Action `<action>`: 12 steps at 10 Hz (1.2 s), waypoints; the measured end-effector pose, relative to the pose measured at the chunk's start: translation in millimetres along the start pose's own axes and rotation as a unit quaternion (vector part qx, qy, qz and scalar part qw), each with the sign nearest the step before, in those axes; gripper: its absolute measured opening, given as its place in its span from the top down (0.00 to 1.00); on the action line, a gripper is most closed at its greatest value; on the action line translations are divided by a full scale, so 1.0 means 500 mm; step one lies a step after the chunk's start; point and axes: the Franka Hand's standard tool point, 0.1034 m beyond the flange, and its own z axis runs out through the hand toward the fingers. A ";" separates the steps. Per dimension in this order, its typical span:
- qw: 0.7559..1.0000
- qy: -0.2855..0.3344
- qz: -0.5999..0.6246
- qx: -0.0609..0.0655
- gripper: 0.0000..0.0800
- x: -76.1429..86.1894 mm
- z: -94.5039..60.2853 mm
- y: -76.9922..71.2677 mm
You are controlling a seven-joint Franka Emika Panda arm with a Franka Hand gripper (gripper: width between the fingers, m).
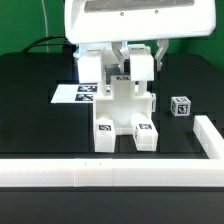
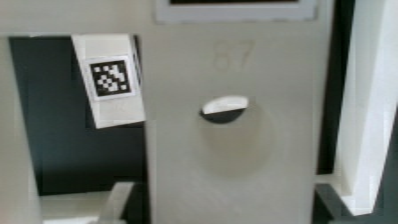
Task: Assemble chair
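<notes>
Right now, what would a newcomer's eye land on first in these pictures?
The half-built white chair stands mid-table on the black surface, tagged pieces toward the camera, with the arm's tool closed on a separate white part above it. In the wrist view a broad white slab with one dark hole fills the picture. A small tagged cube sits alone at the exterior view's right.
</notes>
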 end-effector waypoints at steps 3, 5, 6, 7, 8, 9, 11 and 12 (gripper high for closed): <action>1.000 0.000 -0.004 0.001 0.64 -0.011 -0.003 0.001; 1.000 -0.004 -0.011 0.001 0.64 -0.026 0.002 -0.011; 1.000 -0.005 -0.010 0.000 0.64 -0.028 0.003 -0.010; 1.000 -0.005 -0.010 0.000 0.64 -0.028 0.003 -0.010; 1.000 -0.005 -0.010 0.000 0.64 -0.028 0.004 -0.010; 1.000 -0.005 -0.010 0.000 0.64 -0.028 0.004 -0.009; 1.000 -0.002 -0.011 -0.001 0.64 -0.029 0.006 -0.012; 1.000 -0.001 -0.013 -0.001 0.64 -0.030 0.007 -0.017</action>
